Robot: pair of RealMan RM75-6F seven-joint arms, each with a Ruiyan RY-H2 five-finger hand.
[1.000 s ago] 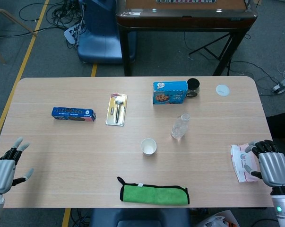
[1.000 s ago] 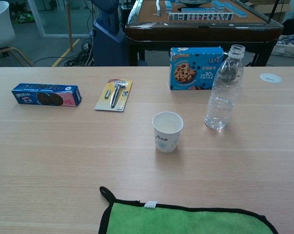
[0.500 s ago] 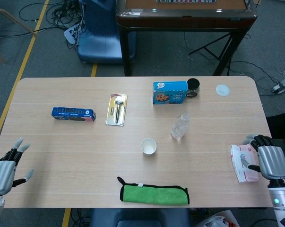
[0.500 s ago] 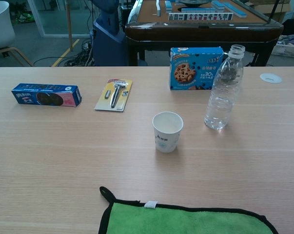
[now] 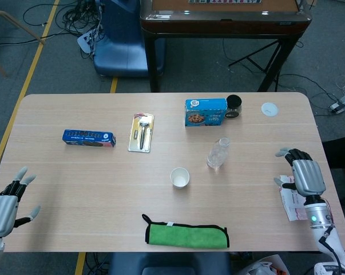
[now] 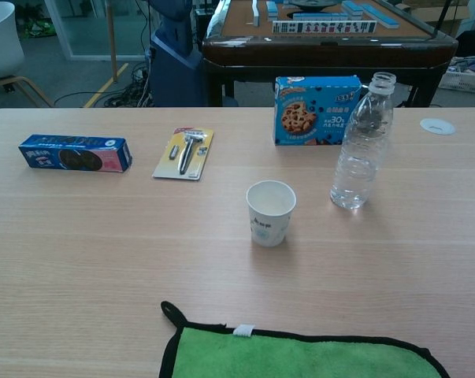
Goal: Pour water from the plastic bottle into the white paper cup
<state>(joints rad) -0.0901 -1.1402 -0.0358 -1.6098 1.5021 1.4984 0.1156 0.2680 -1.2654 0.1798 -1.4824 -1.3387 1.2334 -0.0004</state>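
A clear plastic bottle (image 5: 218, 154) (image 6: 362, 145) stands upright and uncapped right of the table's middle. The white paper cup (image 5: 179, 177) (image 6: 269, 213) stands upright to its near left, a short gap away. My right hand (image 5: 302, 173) hovers near the table's right edge, well to the right of the bottle, fingers apart and holding nothing. Off the near-left corner my left hand (image 5: 5, 205) is also open and holds nothing. Neither hand appears in the chest view.
A green cloth (image 5: 187, 234) lies at the near edge. A tissue pack (image 5: 292, 200) sits beside my right hand. A blue cookie box (image 5: 205, 112), dark jar (image 5: 233, 106), white lid (image 5: 269, 109), razor pack (image 5: 141, 132) and blue biscuit box (image 5: 88, 138) lie farther back.
My right hand has moved away from the near edge and slightly inward, toward the bottle. The left hand, bottle and cup have stayed put.
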